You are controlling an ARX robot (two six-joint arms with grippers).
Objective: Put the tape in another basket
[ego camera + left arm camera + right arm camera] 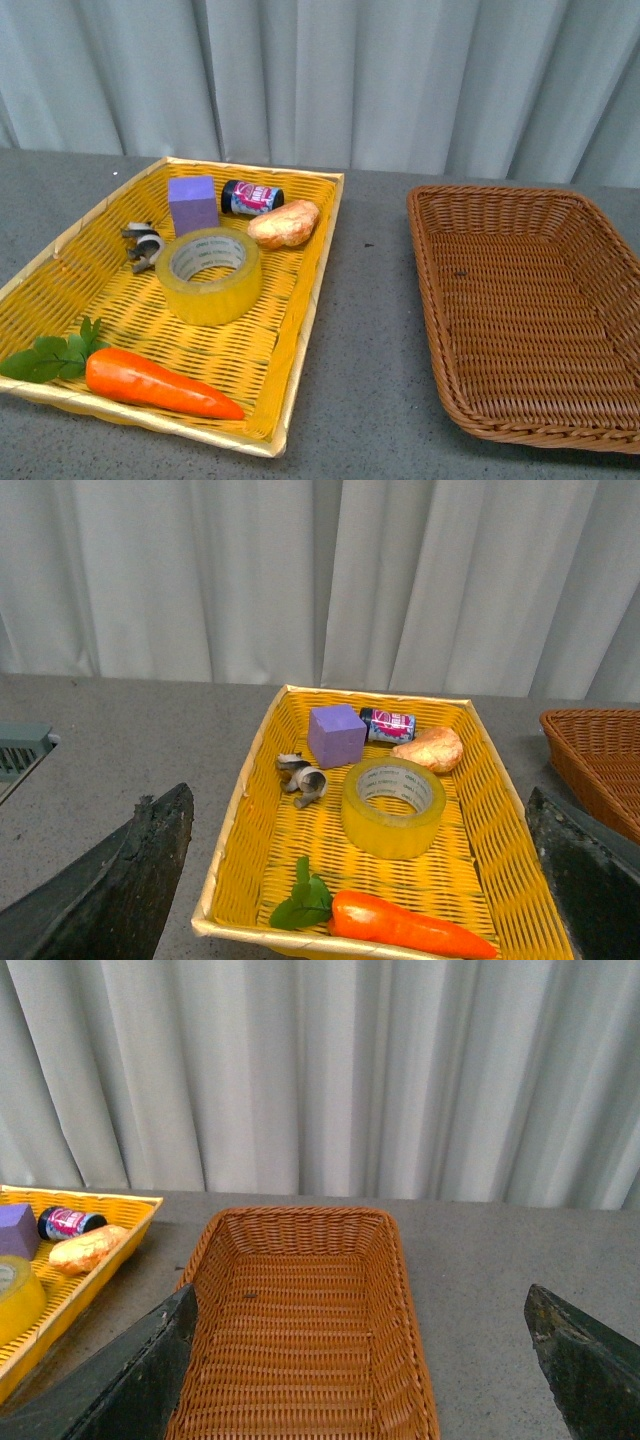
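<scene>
Front view: the tape roll (210,272) lies flat near the middle of the yellow woven tray (305,330), its core hole facing up, so its axis stands upright. The brown wicker basket (520,300) sits on the grey surface beside the tray, on its right and apart from it. Neither arm shows here.

Left wrist view: the left claw (352,798) is spread wide with nothing in it, above the tray's near end. The roll (392,805) lies straight ahead of it and lower.

Right wrist view: the right claw (360,1295) is also spread and holds nothing. It faces the wicker basket, and only the roll's edge (15,1295) shows in the tray, off to one side.

The left arm looks nearer, and would likely descend and pinch the roll's wall.
</scene>
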